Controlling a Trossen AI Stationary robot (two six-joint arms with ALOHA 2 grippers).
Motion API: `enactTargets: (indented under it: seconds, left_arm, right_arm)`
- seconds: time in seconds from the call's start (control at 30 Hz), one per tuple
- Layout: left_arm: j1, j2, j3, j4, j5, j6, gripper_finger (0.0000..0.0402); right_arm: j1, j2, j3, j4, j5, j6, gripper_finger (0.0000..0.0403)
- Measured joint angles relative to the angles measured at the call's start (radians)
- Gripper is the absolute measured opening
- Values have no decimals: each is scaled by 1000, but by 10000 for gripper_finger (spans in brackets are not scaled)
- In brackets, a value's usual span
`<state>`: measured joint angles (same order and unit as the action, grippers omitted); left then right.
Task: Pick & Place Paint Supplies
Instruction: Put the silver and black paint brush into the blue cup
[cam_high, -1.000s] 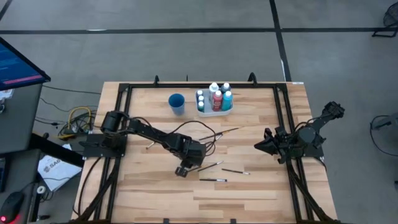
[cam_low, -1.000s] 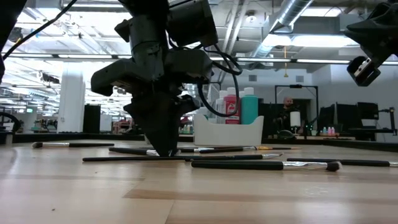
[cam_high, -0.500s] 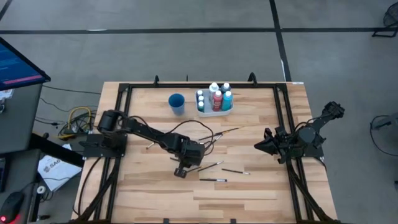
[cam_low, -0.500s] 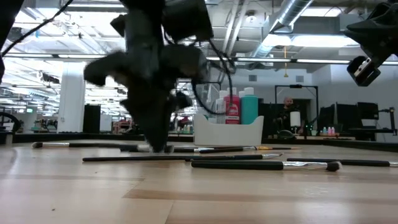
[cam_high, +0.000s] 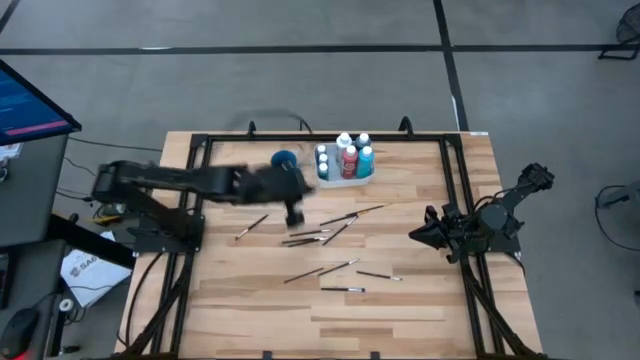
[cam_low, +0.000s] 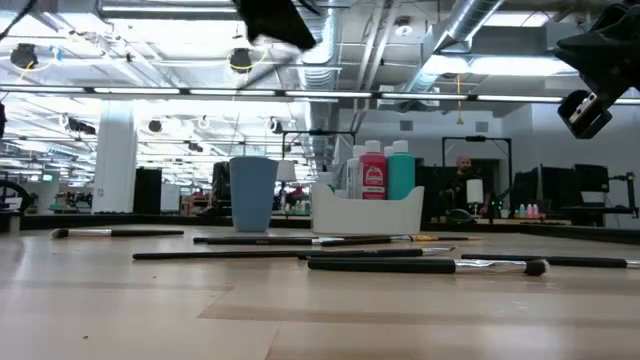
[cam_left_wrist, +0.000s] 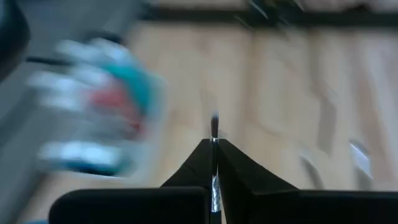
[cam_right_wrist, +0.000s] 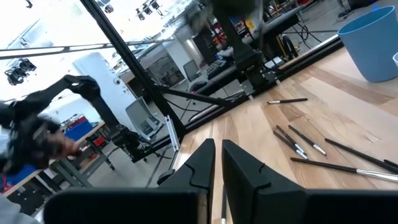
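While clamped on a thin brush (cam_left_wrist: 214, 134), left gripper (cam_high: 293, 213) raised beside blue cup (cam_high: 284, 159). Bottles (cam_high: 347, 157) upright in tray (cam_high: 343, 181). Other brushes (cam_high: 322, 231) scattered mid-table. Right gripper (cam_high: 420, 235) parked at table's right, fingers near-closed, empty.

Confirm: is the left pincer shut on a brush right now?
Yes. In its wrist view the left pincer is shut on a thin paintbrush, whose tip pokes out between the closed fingers.

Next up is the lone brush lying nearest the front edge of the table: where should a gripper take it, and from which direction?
Grip that brush mid-handle, coming straight down from above with the fingers across its length. It lies flat on the table, apart from the other brushes, so nothing crowds the fingers.
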<state>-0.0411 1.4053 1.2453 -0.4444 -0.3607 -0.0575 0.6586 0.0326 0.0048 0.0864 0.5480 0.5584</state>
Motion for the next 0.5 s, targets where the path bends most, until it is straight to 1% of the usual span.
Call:
enactTargets:
  seconds: [0.07, 0.1, 0.17, 0.23, 0.37, 0.5]
  left_arm:
    - [35, -75, -9, 47, -82, 25, 1]
    - [59, -112, -32, 100, -107, 35, 1]
    - [110, -191, -109, 254, -112, 53, 1]
    - [169, -259, -207, 434, -104, 55, 1]
    - [262, -377, -445, 719, -98, 46, 1]
    - [317, -412, -668, 1051, -87, 0, 1]
  right_arm:
    - [0, 0, 0, -1, 0, 0, 24]
    - [0, 0, 0, 0, 0, 0, 25]
    - [0, 0, 0, -2, 0, 0, 24]
    - [0, 0, 0, -3, 0, 0, 23]
    - [0, -1, 0, -3, 0, 0, 23]
    - [0, 0, 0, 0, 0, 0, 24]
